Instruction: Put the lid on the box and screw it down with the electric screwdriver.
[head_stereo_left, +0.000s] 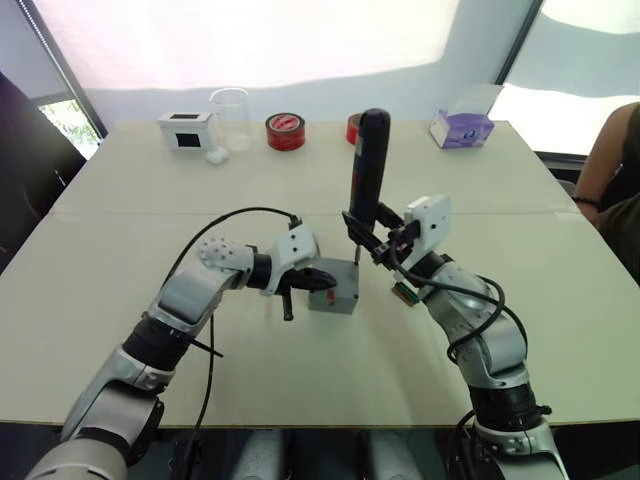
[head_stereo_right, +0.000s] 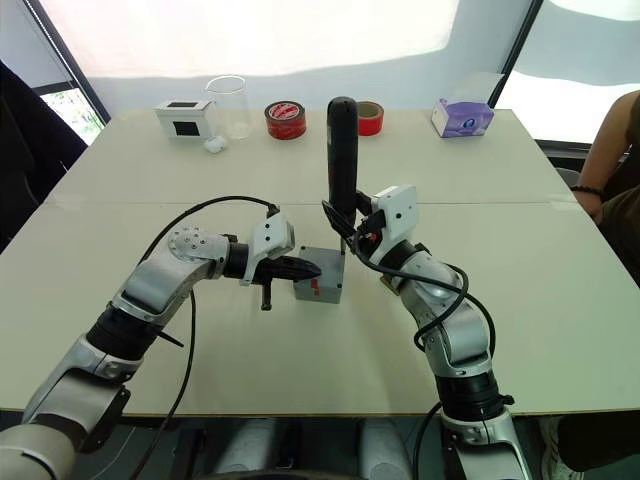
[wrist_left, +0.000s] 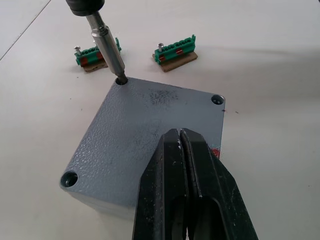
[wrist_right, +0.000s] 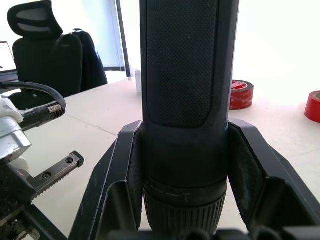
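The grey box (head_stereo_left: 336, 297) sits mid-table with the grey lid (wrist_left: 145, 125) lying flat on it, corner holes showing. A small red mark (wrist_left: 215, 151) is on the box's side. My left gripper (head_stereo_left: 322, 277) is shut, its closed fingertips (wrist_left: 181, 137) resting on the lid's top. My right gripper (head_stereo_left: 373, 238) is shut on the electric screwdriver (head_stereo_left: 368, 160), held upright above the box's far right corner. The metal bit (wrist_left: 107, 45) stands in one corner hole of the lid. The dark screwdriver body (wrist_right: 187, 75) sits between the right fingers (wrist_right: 127, 160).
Two green terminal blocks (wrist_left: 175, 50) lie just right of the box. Along the far edge stand a white box with black window (head_stereo_left: 186, 129), a clear beaker (head_stereo_left: 231, 118), red tape rolls (head_stereo_left: 285, 131) and a purple tissue box (head_stereo_left: 462, 127). A person's arm (head_stereo_left: 610, 170) is at the right.
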